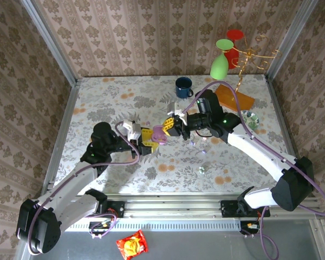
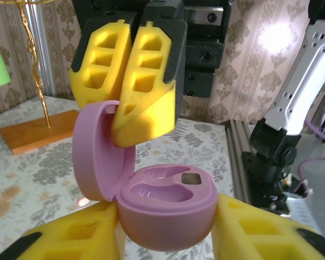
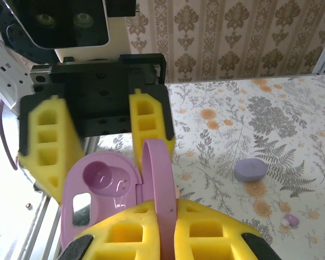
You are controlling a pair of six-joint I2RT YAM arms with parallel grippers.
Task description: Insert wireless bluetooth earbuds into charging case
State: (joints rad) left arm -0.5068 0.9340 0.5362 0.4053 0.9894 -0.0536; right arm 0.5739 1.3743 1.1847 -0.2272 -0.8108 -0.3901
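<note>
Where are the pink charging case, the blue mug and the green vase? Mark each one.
pink charging case [image 2: 168,216]: left wrist view, front of its lower half.
blue mug [image 1: 183,89]: top external view, its side wall.
green vase [image 1: 219,66]: top external view, its belly.

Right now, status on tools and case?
Left tool holds charging case base. Right tool shut on its open lid. Sockets empty; earbud on table, purple pebble nearby.

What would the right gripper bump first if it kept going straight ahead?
The pink charging case, whose lid it is pinching; just behind, probably the left gripper.
</note>
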